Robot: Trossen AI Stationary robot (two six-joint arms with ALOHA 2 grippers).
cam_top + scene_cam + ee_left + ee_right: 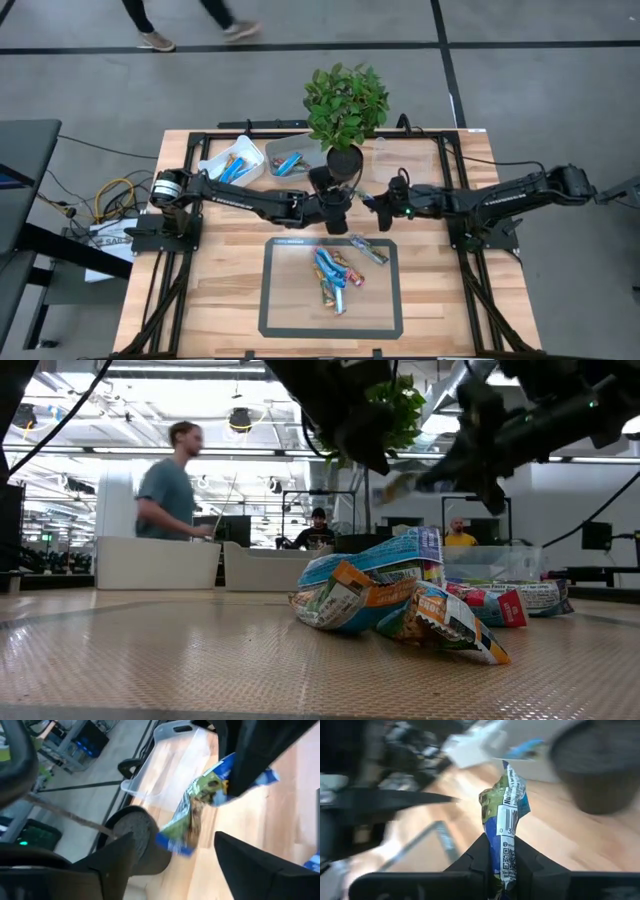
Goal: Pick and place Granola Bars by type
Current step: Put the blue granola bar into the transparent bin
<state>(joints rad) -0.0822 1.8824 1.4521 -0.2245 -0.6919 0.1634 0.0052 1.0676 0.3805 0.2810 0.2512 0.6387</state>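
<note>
So my right gripper [501, 862] has its fingers pinched tight on one granola bar [504, 822], a blue-and-green wrapper sticking straight out past the fingertips with the barcode facing the wrist cam. My left gripper [175, 857] sits right next to it over the middle of the table [210, 290], fingers spread wide apart, with that same bar hanging between and just beyond them, held at its far end by the other claw. The potted plant [346, 110] is just behind both claws. The rest of the granola bars [338, 272] are piled on the mat [285, 318] just in front of them. Two tubs [232, 160] sit behind the left claw, blue-wrapped bars inside.
</note>
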